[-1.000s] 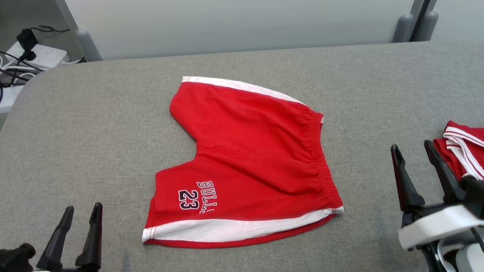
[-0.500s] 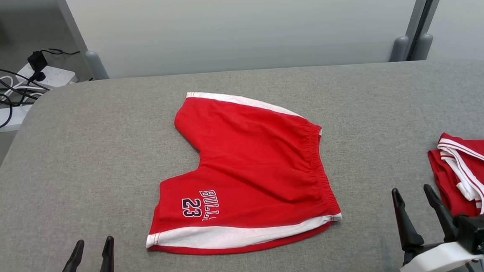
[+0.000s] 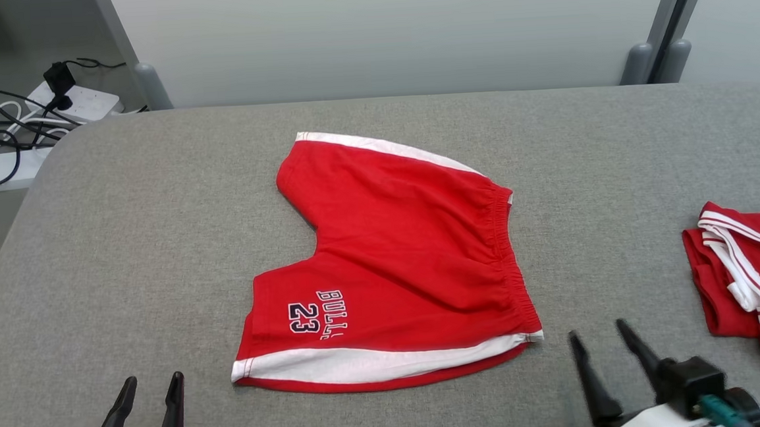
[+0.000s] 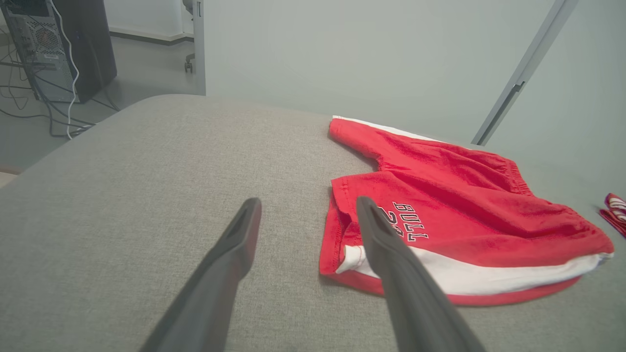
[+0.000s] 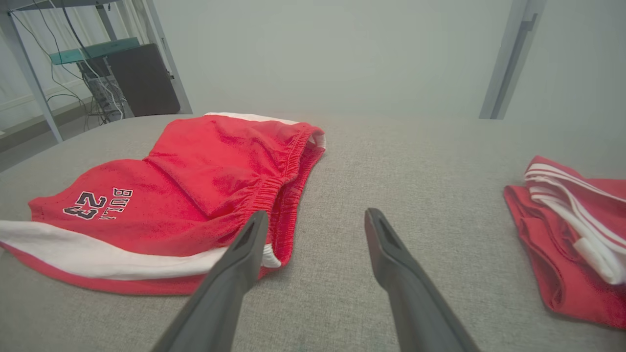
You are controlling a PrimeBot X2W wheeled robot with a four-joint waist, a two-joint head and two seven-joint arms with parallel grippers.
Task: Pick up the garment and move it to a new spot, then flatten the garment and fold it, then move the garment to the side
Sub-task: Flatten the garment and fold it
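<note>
The garment [image 3: 396, 259] is a pair of red shorts with white side stripes and "BULLS 23" print, lying flat mid-table, waistband to the right. My left gripper [image 3: 153, 380] stands open at the lower left, short of the near leg hem, nothing between its fingers. In the left wrist view that gripper [image 4: 307, 205] sits just left of the shorts [image 4: 450, 205]. My right gripper [image 3: 597, 331] is open just right of the waistband's near corner. In the right wrist view this gripper [image 5: 315, 215] stands beside the shorts [image 5: 195, 190], empty.
A second red garment with white trim [image 3: 747, 277] lies folded at the table's right edge, also seen as red cloth [image 5: 572, 234] in the right wrist view. The grey padded table [image 3: 124, 242] has a rounded far-left corner. Power strips and cables [image 3: 24, 116] lie on the floor beyond it.
The camera has shifted, so the picture sits differently. My right gripper has moved left and lower in view, toward the waistband's near corner. The left gripper sits lower too. The shorts lie unchanged.
</note>
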